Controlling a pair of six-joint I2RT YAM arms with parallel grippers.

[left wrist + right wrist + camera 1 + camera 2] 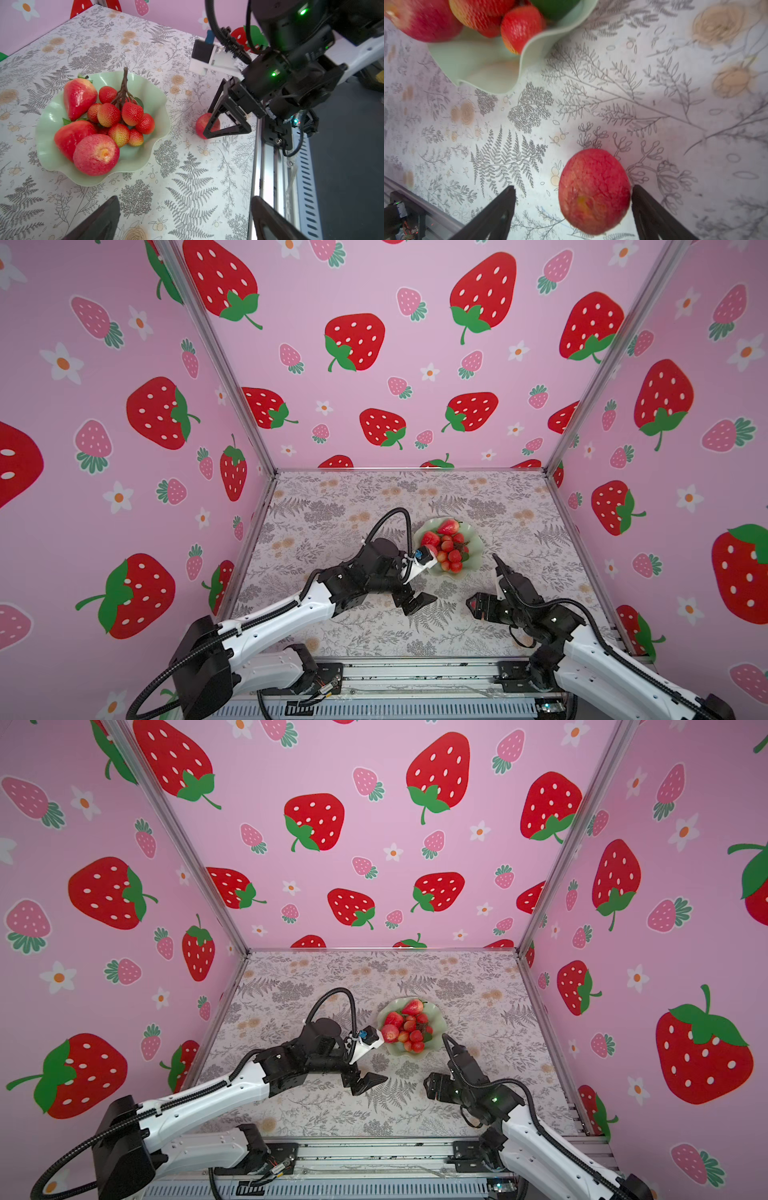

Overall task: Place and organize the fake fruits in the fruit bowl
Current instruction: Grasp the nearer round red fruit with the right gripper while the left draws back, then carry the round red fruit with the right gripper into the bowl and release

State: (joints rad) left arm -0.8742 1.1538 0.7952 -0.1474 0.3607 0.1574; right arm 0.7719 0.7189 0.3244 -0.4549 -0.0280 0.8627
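The pale green fruit bowl (478,549) (440,1029) (47,145) (477,62) stands mid-table. In it lie a bunch of small red balls (124,116), two larger red fruits with green leaves (80,99) and a round red-pink fruit (96,154). Another round red-pink fruit (593,191) (201,124) (473,605) lies on the table in front of the bowl. My right gripper (573,188) (476,605) stands open around it: one finger is at its side and the other is a gap away. My left gripper (185,207) (419,601) (368,1081) is open and empty over the table, in front of the bowl and to its left.
The table has a floral cloth (332,510). Pink strawberry walls close it in at the back and on both sides. A metal rail (415,672) runs along the front edge. My two grippers face each other across a short gap.
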